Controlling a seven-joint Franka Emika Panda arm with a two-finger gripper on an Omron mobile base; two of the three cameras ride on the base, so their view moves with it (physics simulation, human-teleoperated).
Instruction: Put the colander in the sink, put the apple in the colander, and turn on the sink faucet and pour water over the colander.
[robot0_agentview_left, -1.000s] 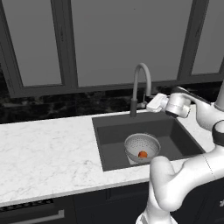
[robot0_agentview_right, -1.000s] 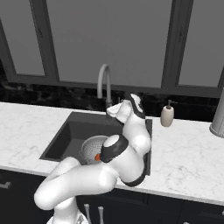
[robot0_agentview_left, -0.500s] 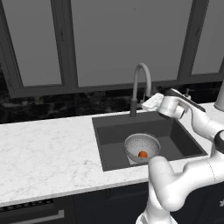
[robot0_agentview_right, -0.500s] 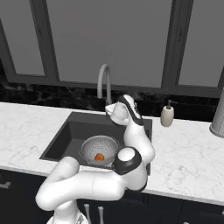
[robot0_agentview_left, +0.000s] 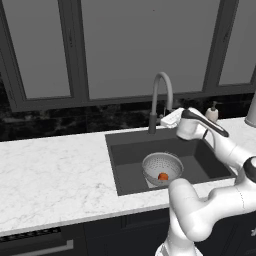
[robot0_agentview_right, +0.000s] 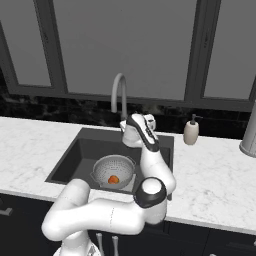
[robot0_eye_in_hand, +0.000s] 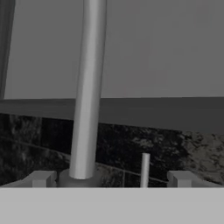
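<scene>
The silvery colander (robot0_agentview_left: 162, 166) sits in the dark sink (robot0_agentview_left: 131, 156), and the red-orange apple (robot0_agentview_left: 163, 176) lies inside it. From the right base view the colander (robot0_agentview_right: 113, 170) and apple (robot0_agentview_right: 114, 179) show in the sink (robot0_agentview_right: 74, 155) too. The faucet (robot0_agentview_left: 160, 92) arches up behind the basin. My gripper (robot0_agentview_left: 168, 119) hovers just right of the faucet's base, at counter height. In the hand view the faucet (robot0_eye_in_hand: 88, 96) pipe rises close ahead, with its thin lever (robot0_eye_in_hand: 145, 169) to the right. My gripper (robot0_eye_in_hand: 109, 179) is open, its fingertips (robot0_eye_in_hand: 42, 178) far apart. No water is running.
A beige soap dispenser (robot0_agentview_right: 191, 132) stands on the counter right of the sink. A silver canister (robot0_agentview_right: 248, 134) sits at the far right edge. White marble counter (robot0_agentview_left: 55, 170) stretches to the left. Dark windows and a black backsplash close off the back.
The hand has swung left and closer to the faucet's base, and the forearm has dropped lower over the sink. Colander and apple have not moved.
</scene>
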